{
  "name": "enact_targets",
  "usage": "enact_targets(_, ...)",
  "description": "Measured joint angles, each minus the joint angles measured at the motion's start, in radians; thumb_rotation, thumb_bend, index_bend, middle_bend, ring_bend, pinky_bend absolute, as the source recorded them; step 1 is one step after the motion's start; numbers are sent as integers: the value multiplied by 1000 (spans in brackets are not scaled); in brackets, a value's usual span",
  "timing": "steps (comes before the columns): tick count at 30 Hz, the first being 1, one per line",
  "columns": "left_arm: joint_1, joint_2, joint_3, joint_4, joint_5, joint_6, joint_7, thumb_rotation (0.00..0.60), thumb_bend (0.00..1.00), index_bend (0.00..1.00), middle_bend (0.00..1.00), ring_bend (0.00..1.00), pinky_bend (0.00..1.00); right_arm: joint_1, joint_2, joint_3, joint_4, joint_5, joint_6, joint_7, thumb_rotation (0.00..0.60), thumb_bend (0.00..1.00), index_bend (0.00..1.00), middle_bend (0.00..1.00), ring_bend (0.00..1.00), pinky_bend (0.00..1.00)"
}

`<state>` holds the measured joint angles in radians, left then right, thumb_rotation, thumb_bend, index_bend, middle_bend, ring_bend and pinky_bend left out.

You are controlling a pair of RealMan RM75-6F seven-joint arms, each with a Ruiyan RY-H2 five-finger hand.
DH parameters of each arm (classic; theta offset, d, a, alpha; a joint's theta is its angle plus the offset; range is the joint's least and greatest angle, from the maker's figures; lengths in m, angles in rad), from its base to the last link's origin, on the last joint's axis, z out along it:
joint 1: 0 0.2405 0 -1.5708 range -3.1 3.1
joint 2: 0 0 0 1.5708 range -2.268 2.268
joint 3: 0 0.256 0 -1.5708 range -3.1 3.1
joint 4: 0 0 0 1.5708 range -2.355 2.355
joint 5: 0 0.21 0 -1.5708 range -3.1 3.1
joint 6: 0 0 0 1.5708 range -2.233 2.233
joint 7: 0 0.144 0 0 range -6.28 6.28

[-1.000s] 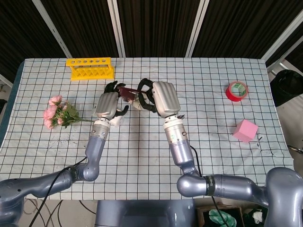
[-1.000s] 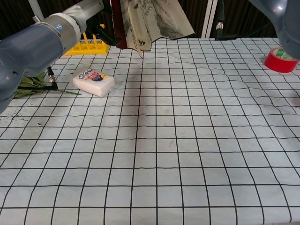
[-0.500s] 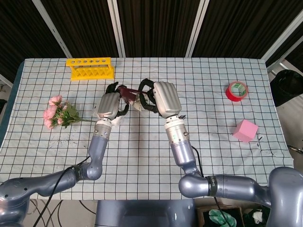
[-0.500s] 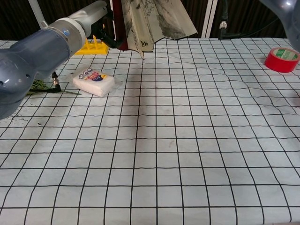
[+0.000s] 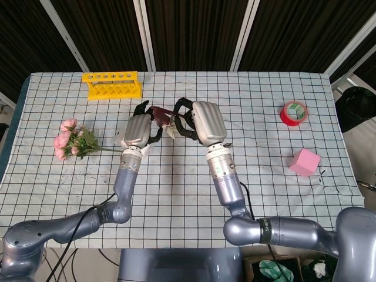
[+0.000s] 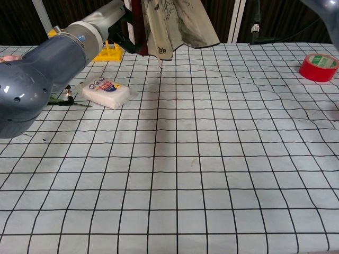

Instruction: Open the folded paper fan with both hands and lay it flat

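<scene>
The paper fan [image 6: 177, 24] is partly spread, its cream leaf painted with grey ink, and it hangs above the far-left part of the table. Its dark red end stick [image 6: 136, 29] is on the left side. In the head view the fan [image 5: 163, 114] shows as a small dark red and cream piece between the two hands. My left hand [image 5: 140, 130] is closing on its left end and my right hand [image 5: 202, 121] grips its right end. Most of the fan is hidden under the hands there. The chest view shows my left arm [image 6: 50, 74] with its dark fingers, and part of my right arm.
A white packet [image 6: 106, 91] lies on the checked cloth below the fan. A yellow rack [image 5: 111, 85] stands at the back left, and pink flowers [image 5: 71, 140] lie at the left edge. On the right are a red tape roll [image 5: 294, 113] and a pink cube [image 5: 304, 163].
Both hands, with the fan held between them, have drifted slightly to the right. My left arm has swung nearer to the chest camera. The fan stays partly spread.
</scene>
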<state>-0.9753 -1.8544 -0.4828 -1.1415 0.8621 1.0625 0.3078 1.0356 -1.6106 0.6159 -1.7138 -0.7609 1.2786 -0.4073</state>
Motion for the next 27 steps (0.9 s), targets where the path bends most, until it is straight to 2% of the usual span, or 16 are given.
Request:
enact_targets(13, 51, 67, 14, -61, 10, 18, -6, 600, 448, 649, 252, 0, 75, -28, 29, -52, 48, -34, 1, 4, 600, 611, 900, 983, 1000, 960)
enact_targets(27, 79, 193, 1, -169, 8, 38, 13, 600, 448, 651, 253, 0, 75, -110, 104, -107, 105, -80, 10, 26, 600, 611, 900, 983, 1000, 960)
